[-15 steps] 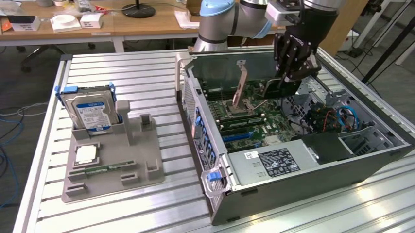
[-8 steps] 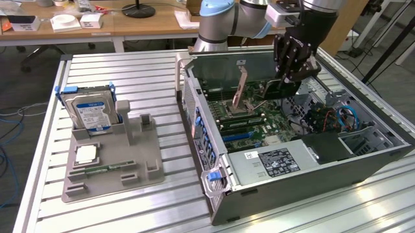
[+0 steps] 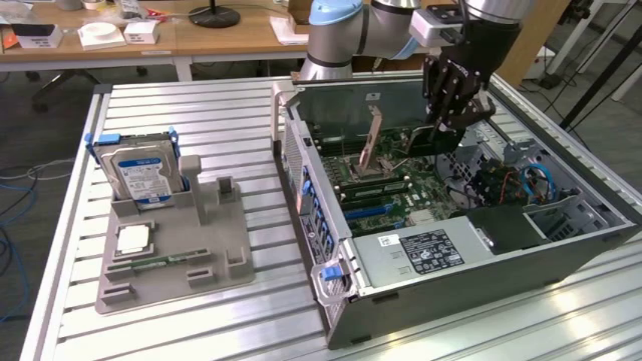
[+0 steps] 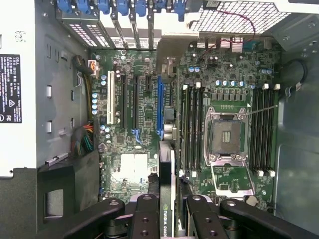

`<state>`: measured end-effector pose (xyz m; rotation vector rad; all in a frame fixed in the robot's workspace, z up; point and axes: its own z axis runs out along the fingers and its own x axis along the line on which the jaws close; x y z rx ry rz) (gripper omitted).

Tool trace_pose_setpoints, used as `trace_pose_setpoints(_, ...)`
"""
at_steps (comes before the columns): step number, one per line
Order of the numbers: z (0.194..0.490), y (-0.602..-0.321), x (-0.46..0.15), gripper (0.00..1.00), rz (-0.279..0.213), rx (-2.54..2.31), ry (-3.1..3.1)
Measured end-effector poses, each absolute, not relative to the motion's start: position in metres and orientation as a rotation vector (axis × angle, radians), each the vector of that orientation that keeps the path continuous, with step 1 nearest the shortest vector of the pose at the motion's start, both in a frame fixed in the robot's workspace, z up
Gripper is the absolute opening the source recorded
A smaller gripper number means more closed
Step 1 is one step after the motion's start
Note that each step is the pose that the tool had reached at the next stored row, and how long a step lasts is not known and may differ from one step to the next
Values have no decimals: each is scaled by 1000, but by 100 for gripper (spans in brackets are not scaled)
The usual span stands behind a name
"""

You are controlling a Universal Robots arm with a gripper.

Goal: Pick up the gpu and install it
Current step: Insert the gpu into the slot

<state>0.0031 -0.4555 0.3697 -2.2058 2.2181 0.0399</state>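
Tool [image 4: 167, 219] clamped on the gpu [image 4: 166, 199], held edge-on above the open computer case [image 3: 331, 226]; card's long axis runs parallel to the blue slot [image 4: 160, 107], which lies just ahead of and below the card.

Exterior view looks down obliquely from afar — wrist view peers straight into the shared open computer case [image 3: 452, 226] closely.
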Motion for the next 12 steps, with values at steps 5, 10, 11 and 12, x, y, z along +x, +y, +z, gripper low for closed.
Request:
trace_pose_setpoints(5,367,-456,3,26,40,-2206,2218)
trace_pose_setpoints(10,364,-457,3,26,40,-2206,2218)
trace_pose_setpoints(11,364,-457,3,26,40,-2206,2218)
trace_pose_setpoints(12,364,-457,2,26,40,-2206,2218)
